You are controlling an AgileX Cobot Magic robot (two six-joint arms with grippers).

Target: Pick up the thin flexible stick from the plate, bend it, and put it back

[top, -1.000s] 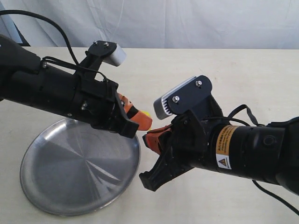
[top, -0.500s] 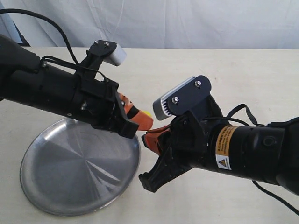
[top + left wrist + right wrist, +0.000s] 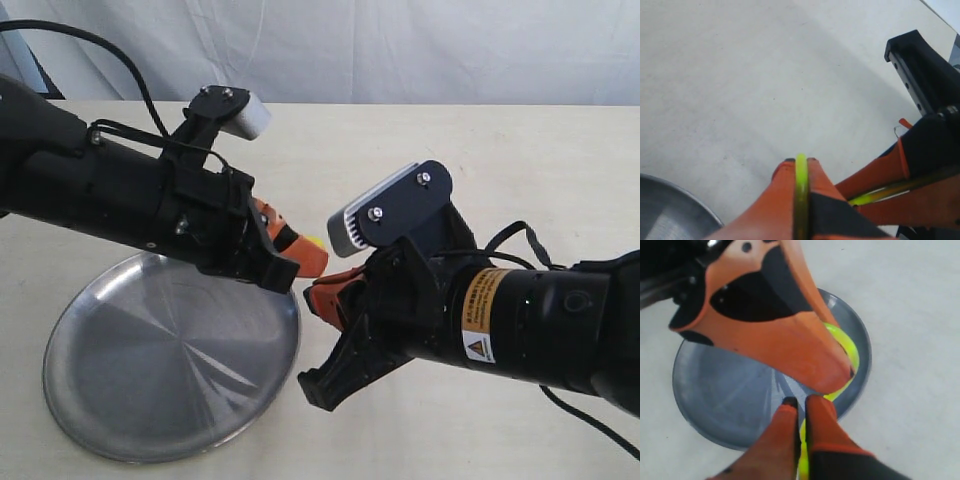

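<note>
Stick (image 3: 849, 346): thin yellow rod, by my judgement light, springy and slippery, best pinched near its ends; I hold it bowed above the rim of the plate (image 3: 120, 400), left hand (image 3: 306, 264) and right hand (image 3: 320, 298) each clamped on it.

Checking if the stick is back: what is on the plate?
Nothing lies on the visible part of the plate; the thin flexible stick is held bent above its rim. The left arm covers its far edge.

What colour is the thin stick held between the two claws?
The stick is bright yellow, clearest in the right wrist view.
</note>
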